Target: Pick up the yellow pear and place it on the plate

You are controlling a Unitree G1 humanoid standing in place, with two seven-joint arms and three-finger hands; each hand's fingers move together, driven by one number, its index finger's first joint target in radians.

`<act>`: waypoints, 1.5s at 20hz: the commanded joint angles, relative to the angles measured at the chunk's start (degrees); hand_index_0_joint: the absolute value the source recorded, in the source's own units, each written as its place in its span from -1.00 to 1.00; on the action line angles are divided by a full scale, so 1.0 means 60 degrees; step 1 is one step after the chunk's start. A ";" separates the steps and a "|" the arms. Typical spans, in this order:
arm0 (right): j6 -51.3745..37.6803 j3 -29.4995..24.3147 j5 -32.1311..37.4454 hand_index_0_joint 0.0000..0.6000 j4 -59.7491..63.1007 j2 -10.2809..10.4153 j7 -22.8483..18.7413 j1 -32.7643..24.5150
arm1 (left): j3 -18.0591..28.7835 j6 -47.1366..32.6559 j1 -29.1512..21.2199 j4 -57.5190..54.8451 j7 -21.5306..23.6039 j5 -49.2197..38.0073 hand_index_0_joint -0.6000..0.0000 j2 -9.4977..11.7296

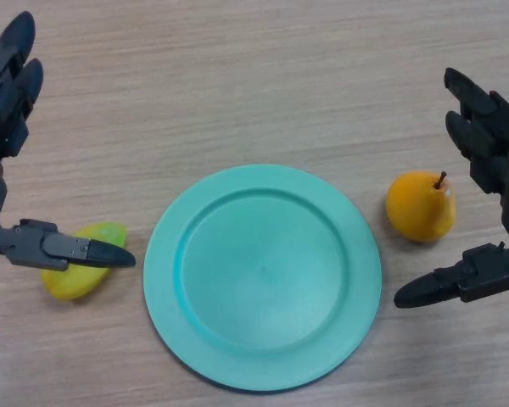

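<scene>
My right hand is open above and beside the pear, which sits on the table just right of the plate, not grabbed yet, so next I gotta lower it, squeeze & lift; left hand open too.

Yellow pear: orange-yellow, smooth-skinned, rounded body with short dark stem at upper right; lying on the wooden table, just right of the plate, close to its rim but apart from it; unheld, with the spread right hand above and to the right of it, without contact. Plate: round, teal-green, matte, with broad raised rim and shallow flat well; set flat at centre of view on the table, nothing resting in it.
</scene>
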 commanded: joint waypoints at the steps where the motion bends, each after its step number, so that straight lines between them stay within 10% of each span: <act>1: -0.1541 -0.0703 0.0052 -1.00 -0.0448 -0.0303 -0.0305 -0.0370 | 0.0537 -0.1263 -0.0362 -0.0388 0.0371 0.0010 1.00 0.0439; 9: -0.2197 -0.0796 -0.0024 -1.00 0.0423 -0.0460 -0.0353 -0.0713 | 0.0478 -0.1083 -0.0380 -0.0264 0.0320 -0.0376 1.00 0.0407; 30: -0.7560 -0.0604 0.0337 -1.00 1.0303 -0.1229 -0.1496 -0.4222 | 0.0701 -0.1280 -0.0301 0.0103 0.0463 -0.0363 1.00 0.0491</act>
